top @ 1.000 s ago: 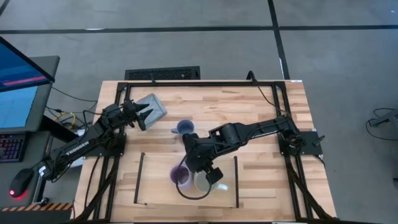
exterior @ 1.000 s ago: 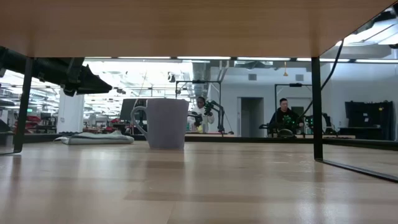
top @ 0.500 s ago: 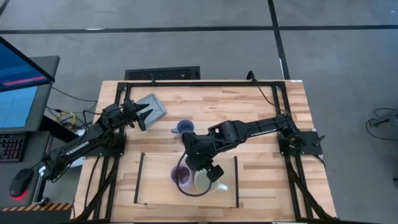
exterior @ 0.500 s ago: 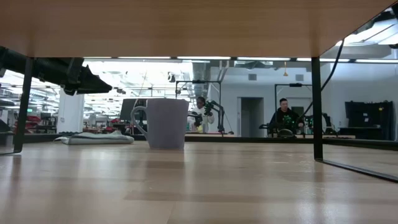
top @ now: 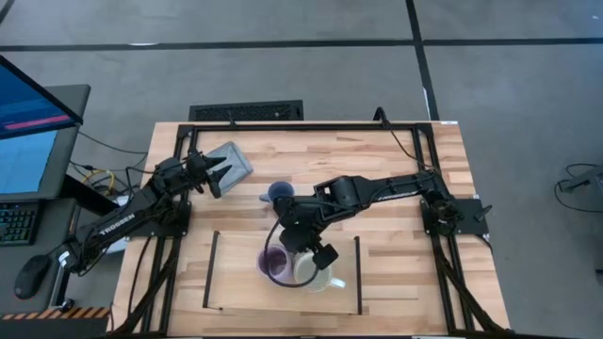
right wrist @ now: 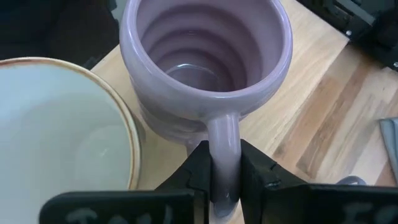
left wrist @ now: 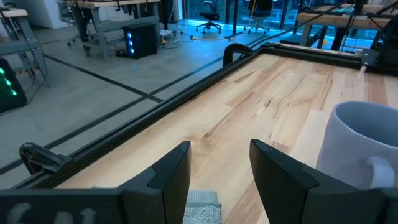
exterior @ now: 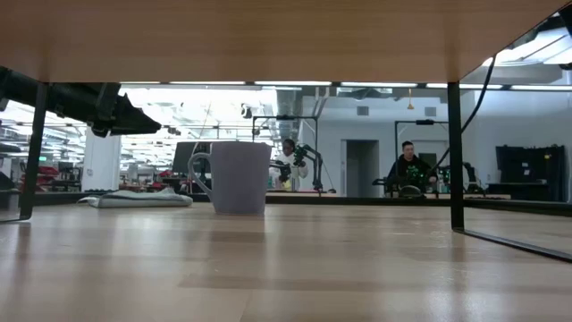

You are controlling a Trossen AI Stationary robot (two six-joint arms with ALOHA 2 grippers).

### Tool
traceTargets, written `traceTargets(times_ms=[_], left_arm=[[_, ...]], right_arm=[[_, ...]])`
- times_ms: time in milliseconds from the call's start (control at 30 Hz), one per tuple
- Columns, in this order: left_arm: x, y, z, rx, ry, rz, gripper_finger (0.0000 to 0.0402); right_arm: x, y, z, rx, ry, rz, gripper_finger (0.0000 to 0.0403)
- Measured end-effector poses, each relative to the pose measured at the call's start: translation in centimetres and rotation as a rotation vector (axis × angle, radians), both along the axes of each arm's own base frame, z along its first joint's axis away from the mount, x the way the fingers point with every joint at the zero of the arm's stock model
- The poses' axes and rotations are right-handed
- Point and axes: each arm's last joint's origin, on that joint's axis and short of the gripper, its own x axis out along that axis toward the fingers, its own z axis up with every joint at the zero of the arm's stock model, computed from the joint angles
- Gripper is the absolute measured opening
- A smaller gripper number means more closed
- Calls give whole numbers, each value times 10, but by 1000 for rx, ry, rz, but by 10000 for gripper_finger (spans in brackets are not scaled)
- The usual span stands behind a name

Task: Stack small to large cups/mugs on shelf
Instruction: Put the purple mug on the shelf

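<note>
Purple mug (right wrist: 205, 62) sat pinched by its handle in the right gripper (right wrist: 225, 180), the fingers clamped on either side of that handle, with the white mug (right wrist: 62, 143) touching or just beside it. In the high view both mugs showed at the lower centre of the frame, over the shelf (top: 236, 282), the purple one (top: 274, 266) left of the white one (top: 311, 274). The blue mug (top: 278, 194) stood on the table near the middle of the frame, off the shelf.

The left gripper (top: 215, 172) waited at the upper left over the grey pad (top: 233, 160), its fingers apart and holding nothing.

To my eye the step in hand was setting purple down beside white. Doing it well called for setting the mug on the shelf, beside the white mug, and keeping it upright, since a handle grip lets a mug swing. I would lower slowly and watch that the base sat flat on the shelf before letting go.
</note>
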Motion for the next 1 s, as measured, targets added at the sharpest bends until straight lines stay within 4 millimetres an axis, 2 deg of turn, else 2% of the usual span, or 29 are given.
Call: traceTargets(times_ms=[333,600,833,1000], left_arm=[[0,0,0,3,3,-1,156],[0,0,0,4,4,5,156],[0,0,0,4,6,9,156],[0,0,0,5,7,14,156]], right_arm=[[1,-2,1,-41,-46,96,61],[5,-7,-8,-95,-82,213,61],[7,-16,-9,-130,-93,242,64],[7,-15,-10,-152,-105,285,61]])
